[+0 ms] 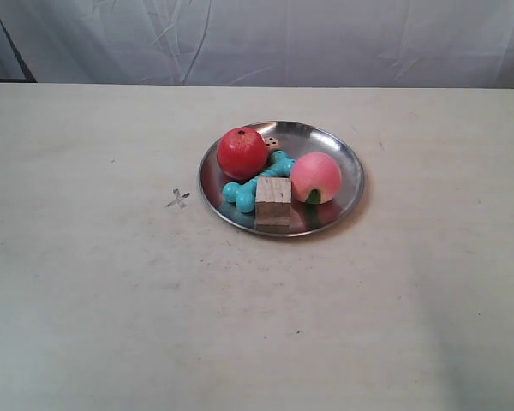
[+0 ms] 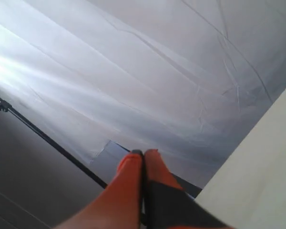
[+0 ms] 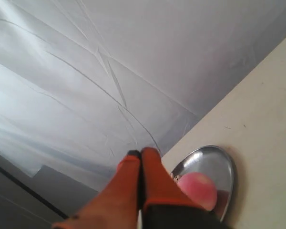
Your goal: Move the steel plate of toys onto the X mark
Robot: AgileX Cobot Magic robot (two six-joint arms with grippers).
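The steel plate (image 1: 347, 163) sits on the table right of centre in the exterior view. It holds a red apple-like ball (image 1: 242, 152), a pink peach (image 1: 315, 176), a turquoise bone (image 1: 257, 180), a pale wooden cube (image 1: 273, 201) and a tiny die (image 1: 271, 142). The X mark (image 1: 178, 199) lies on the table just left of the plate. Neither arm shows in the exterior view. My left gripper (image 2: 143, 153) is shut, pointing at the backdrop. My right gripper (image 3: 141, 153) is shut and empty, raised away from the plate (image 3: 219, 162) and peach (image 3: 198, 190).
A white cloth backdrop (image 1: 257, 38) hangs behind the table's far edge. The pale table top (image 1: 111, 300) stretches wide around the plate. A dark stand pole (image 2: 43, 136) runs beside the backdrop in the left wrist view.
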